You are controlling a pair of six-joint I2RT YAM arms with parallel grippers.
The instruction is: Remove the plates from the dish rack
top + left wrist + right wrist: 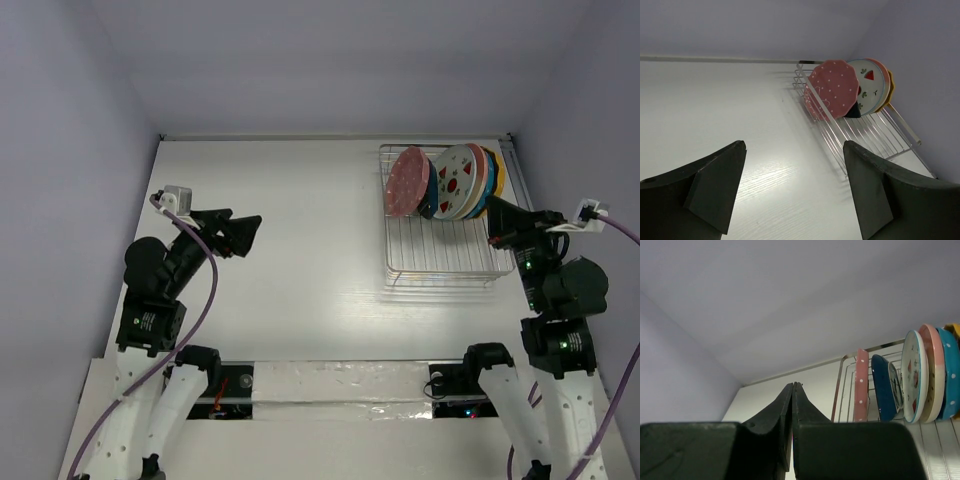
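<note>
The dish rack (440, 262) sits at the back right of the table. Several plates stand on edge at its far end: a pink dotted plate (408, 181) at the left, a dark blue one (883, 387) behind it, a white strawberry plate (458, 181), then cream-pink (934, 370), light blue (949, 371) and yellow (497, 185). My left gripper (252, 233) is open and empty, far left of the rack. My right gripper (492, 212) is shut and empty, just right of the plates. The rack (875, 132) and pink plate (836, 89) show in the left wrist view.
White table (290, 230) with purple walls behind and on both sides. A taped strip (340, 385) runs along the near edge between the arm bases. The near half of the rack holds no plates.
</note>
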